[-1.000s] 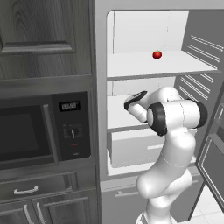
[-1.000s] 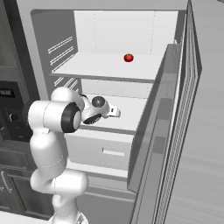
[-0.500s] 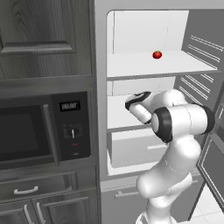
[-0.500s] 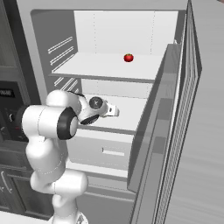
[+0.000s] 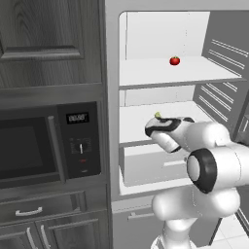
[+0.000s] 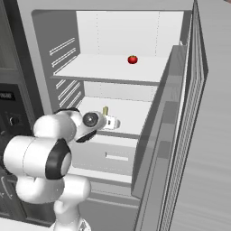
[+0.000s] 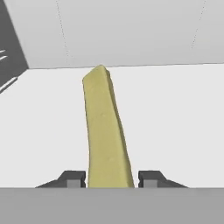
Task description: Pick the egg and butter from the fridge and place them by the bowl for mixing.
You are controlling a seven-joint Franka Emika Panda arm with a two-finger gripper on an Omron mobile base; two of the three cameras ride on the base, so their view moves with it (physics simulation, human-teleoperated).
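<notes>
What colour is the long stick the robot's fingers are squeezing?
The butter is a dull olive-yellow, plain with no pattern. The hand view shows it best.

No legible text, microwave display [image 5: 78, 117] blurred

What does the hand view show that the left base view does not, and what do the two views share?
The hand view alone shows the tool's two dark fingertips closed against the sides of the butter, with the whole length of the stick running away from them over the white shelf. The left base view alone shows the red tomato on the upper shelf of the fridge, the black microwave to the left, the white drawer and the robot's arm. Both share the butter, a small olive tip in the base view, and the middle shelf.
</notes>
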